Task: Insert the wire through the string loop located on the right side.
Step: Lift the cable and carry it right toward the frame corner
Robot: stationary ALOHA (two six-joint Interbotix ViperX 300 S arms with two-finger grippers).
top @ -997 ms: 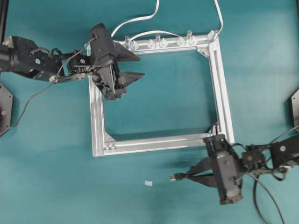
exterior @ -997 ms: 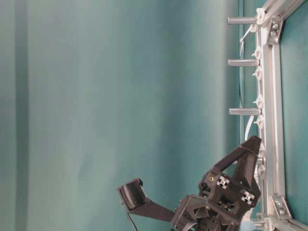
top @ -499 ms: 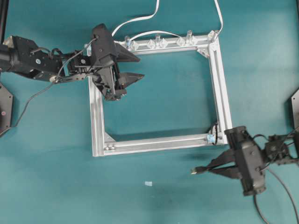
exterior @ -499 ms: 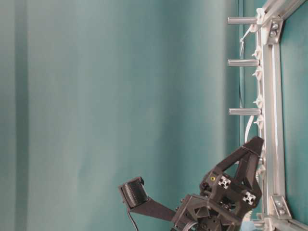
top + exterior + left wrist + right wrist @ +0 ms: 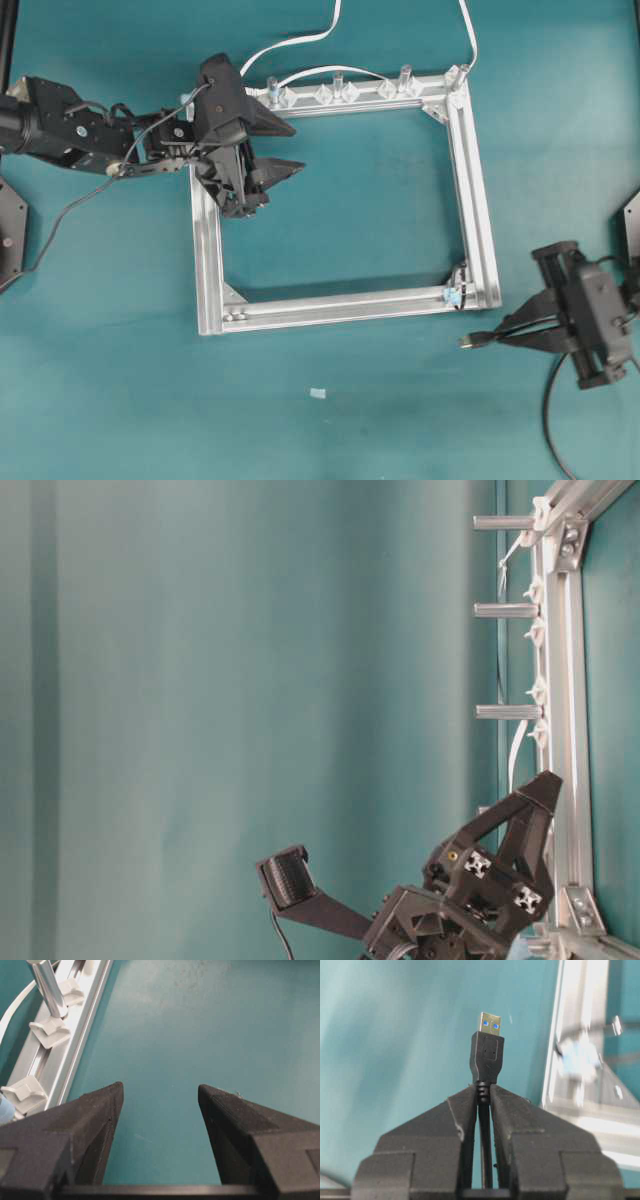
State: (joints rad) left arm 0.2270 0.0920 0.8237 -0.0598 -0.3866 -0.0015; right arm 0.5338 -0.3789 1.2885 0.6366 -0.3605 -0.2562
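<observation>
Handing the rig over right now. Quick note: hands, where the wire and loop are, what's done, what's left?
Left hand: open, empty, over the frame's top-left corner.
Right hand: shut on the wire just behind its plug, plug pointing out past the fingertips, off the frame's lower-right corner.
String loop: at that lower-right corner, nothing through it.
Done: wire grasped.
Left: line the plug up with the loop and pass it through.

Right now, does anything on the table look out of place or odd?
Only a small pale scrap lying loose on the teal mat below the aluminium frame, apart from everything. What it is cannot be told.
</observation>
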